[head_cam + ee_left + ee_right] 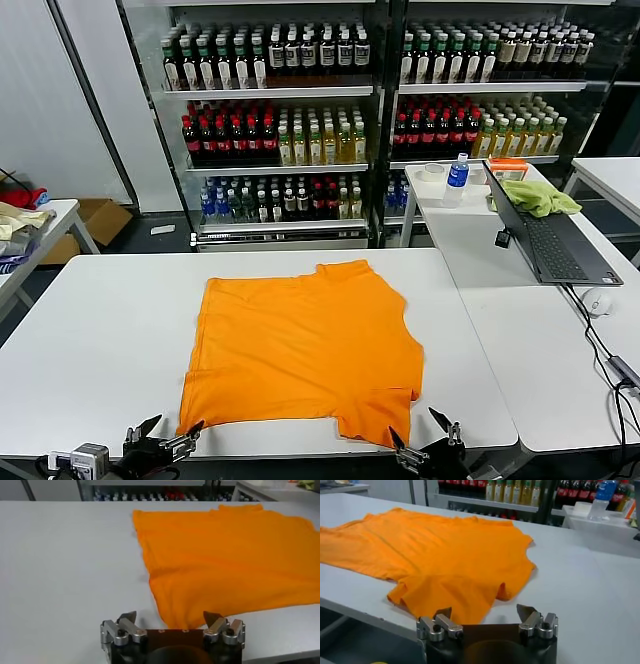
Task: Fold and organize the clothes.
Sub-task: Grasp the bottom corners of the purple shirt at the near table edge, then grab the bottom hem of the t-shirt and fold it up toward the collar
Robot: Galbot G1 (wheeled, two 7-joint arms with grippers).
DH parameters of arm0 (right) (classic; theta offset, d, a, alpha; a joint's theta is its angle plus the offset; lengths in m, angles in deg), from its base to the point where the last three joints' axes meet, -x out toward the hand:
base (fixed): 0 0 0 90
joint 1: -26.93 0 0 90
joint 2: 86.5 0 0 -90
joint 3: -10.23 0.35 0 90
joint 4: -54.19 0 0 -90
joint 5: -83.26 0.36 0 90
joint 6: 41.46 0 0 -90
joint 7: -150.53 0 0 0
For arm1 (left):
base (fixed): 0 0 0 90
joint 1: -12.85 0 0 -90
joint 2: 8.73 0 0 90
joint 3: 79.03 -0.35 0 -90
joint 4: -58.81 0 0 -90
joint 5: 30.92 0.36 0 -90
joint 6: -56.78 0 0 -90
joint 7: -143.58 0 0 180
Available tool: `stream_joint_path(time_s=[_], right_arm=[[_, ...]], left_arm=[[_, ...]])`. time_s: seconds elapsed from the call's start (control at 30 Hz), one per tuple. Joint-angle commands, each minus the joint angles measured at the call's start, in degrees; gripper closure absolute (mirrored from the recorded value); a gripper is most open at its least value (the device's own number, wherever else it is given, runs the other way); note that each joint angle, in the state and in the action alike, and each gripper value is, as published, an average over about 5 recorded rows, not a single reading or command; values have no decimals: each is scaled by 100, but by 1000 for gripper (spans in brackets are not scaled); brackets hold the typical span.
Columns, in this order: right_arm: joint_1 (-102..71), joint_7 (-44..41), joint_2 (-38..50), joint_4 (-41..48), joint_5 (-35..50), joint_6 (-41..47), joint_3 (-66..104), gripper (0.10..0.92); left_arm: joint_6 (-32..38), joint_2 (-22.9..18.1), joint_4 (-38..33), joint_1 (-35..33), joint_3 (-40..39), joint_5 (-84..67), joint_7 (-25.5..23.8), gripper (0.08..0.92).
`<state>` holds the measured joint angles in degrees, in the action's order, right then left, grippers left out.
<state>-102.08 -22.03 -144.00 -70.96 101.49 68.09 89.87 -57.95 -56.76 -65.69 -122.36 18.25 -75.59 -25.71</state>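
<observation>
The bright orange T-shirt [305,345] lies spread flat on the white table [100,340], its near edge close to the table's front edge. My left gripper [166,434] is open and empty at the front edge, just before the shirt's near left corner [172,620]. My right gripper [428,440] is open and empty at the front edge, just before the shirt's near right sleeve [455,602]. In the left wrist view the left gripper [170,616] faces the cloth; in the right wrist view the right gripper [484,612] does the same.
A second white table [520,330] adjoins on the right, with a laptop [545,240], a mouse [597,300], cables, a yellow-green cloth [540,197] and a water bottle [457,178]. Drink shelves [330,110] stand behind. A side table with fabrics [20,215] is at far left.
</observation>
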Motion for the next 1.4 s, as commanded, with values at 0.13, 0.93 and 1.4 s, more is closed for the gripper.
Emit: stream_joint_path(time_s=[0.13,0.93,1.4], right_arm=[[-1,124,-64,42,28,37,-86,214],[154,158,-96,-41,442,-90,-122,877],[-415,77,523,-980,882,-23,520,918]], left_arm=[[272,-75,156,131,-355,113,374,177],[333,-134,128,165,-481,528,258,779],[405,321,-326,-169,5,183,48,919]])
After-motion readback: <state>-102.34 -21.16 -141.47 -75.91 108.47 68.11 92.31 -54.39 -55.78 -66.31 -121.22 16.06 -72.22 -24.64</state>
